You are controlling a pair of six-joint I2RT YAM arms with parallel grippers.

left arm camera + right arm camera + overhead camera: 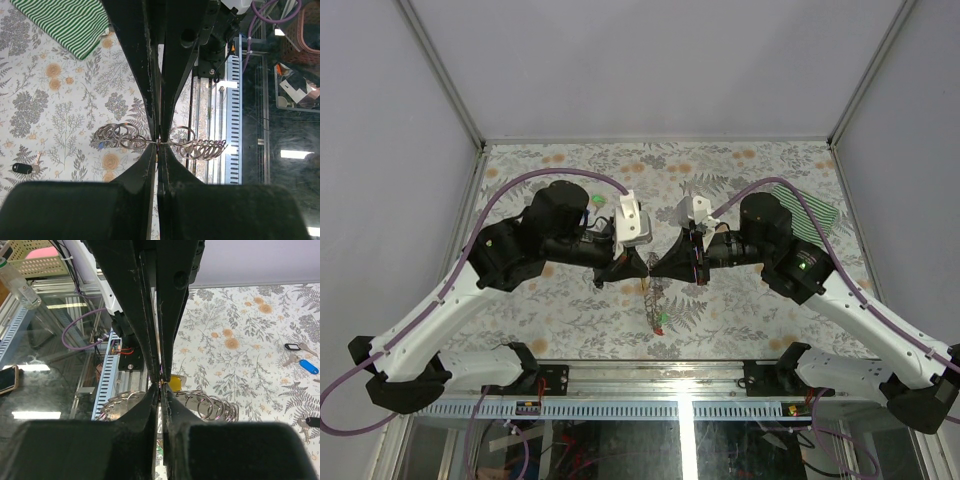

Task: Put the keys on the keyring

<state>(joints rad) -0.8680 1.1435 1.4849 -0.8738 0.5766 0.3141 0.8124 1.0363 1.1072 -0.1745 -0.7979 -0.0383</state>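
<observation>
Left gripper [159,142] is clamped right down, fingertips pinching one loop of the keyring [117,136], which honestly looks more like a bunch of silvery wire loops linked together than one ring. From the left wrist cam the loops fan out to both sides of the tips, held up off the table [50,105]. Right gripper [161,383] comes in from the opposite side, nose to nose with the left one. Its fingers look pressed together on the same bundle too, with loops showing either side of the tips and a yellow bit [175,382] just behind them, can't tell what that is. In the overhead view the two grippers meet over the middle of the table, and the rest of the bundle hangs from where they meet, with a green key [662,320] at its low end. Further out, the right wrist cam shows a blue key [309,366] lying loose on the floral table with a black key [292,346] just beside it, both well apart from the ring. Green striped cloth [815,205] sits over at the far right of the table, partly behind the right arm
</observation>
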